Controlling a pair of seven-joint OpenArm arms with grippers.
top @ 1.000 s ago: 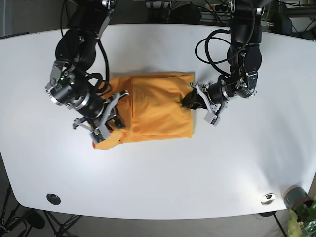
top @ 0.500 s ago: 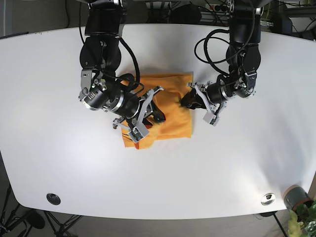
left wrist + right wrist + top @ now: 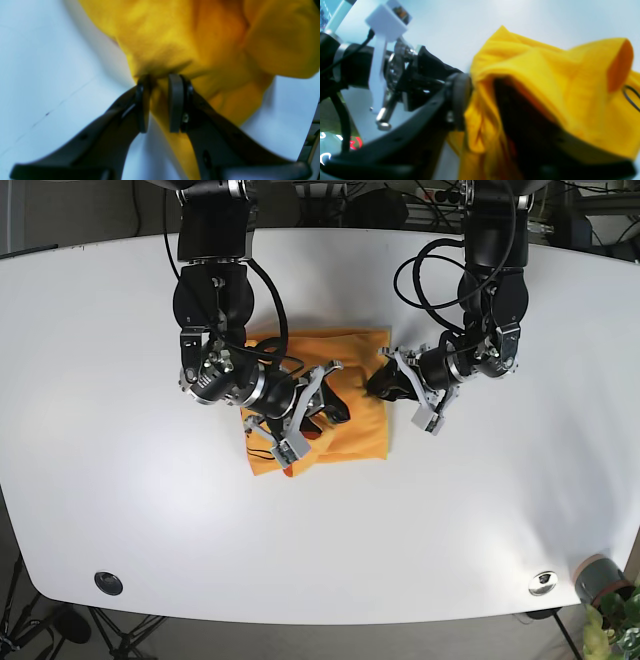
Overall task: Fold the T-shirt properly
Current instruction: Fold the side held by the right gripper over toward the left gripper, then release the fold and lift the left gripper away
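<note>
The orange T-shirt (image 3: 355, 395) lies partly folded on the white table (image 3: 480, 510). My right gripper (image 3: 312, 418) is over the shirt's middle, opening to let go of a lifted fold of it. In the right wrist view the cloth (image 3: 545, 82) drapes over the gripper (image 3: 482, 107), and one finger (image 3: 460, 100) shows beside it. My left gripper (image 3: 386, 386) is at the shirt's right edge. In the left wrist view the gripper (image 3: 158, 100) is shut on that edge of the shirt (image 3: 180, 40), with cloth pinched between the fingers (image 3: 176, 102).
A metal disc (image 3: 543, 582) and a potted plant (image 3: 603, 585) are at the table's front right corner. A black round fitting (image 3: 108, 582) is at the front left. Cables (image 3: 430, 280) loop off the left arm.
My right gripper has carried the shirt's left side rightward over the shirt's middle, so the shirt looks narrower. The left gripper has held still at the right edge.
</note>
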